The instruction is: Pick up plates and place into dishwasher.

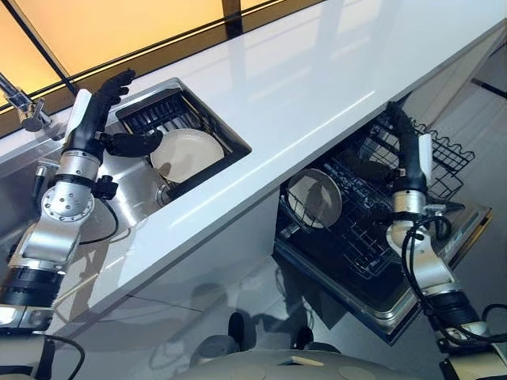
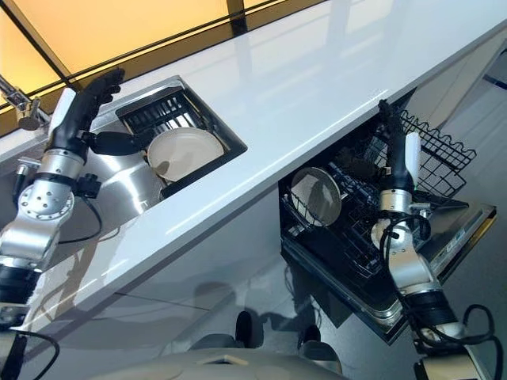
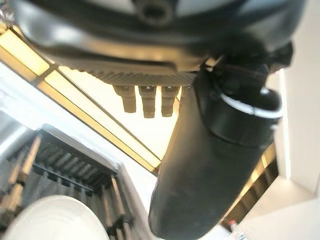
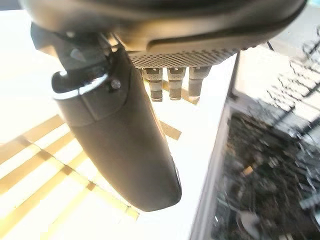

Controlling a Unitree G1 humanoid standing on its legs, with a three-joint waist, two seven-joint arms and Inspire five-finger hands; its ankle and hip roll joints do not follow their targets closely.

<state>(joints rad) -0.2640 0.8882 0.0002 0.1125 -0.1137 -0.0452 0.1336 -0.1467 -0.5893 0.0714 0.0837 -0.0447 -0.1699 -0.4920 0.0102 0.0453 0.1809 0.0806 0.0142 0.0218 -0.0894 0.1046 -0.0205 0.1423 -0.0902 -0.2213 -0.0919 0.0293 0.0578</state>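
A white plate (image 1: 188,153) leans in the dark rack (image 1: 162,111) inside the sink; it also shows in the left wrist view as the plate (image 3: 50,220). My left hand (image 1: 95,119) is just left of it, open, fingers straight and pointing up, thumb (image 3: 215,150) stretched toward the plate's rim; whether it touches is unclear. A second plate (image 1: 314,198) stands upright in the pulled-out dishwasher rack (image 1: 444,154). Above that rack my right hand (image 1: 405,146) is open, fingers straight, holding nothing; its thumb (image 4: 120,140) juts out beside the rack (image 4: 270,165).
A long white countertop (image 1: 317,87) runs between the sink (image 1: 135,194) and the dishwasher below it. The dishwasher door (image 1: 467,229) hangs open toward the floor. A metal faucet (image 1: 24,107) stands at the far left behind the sink.
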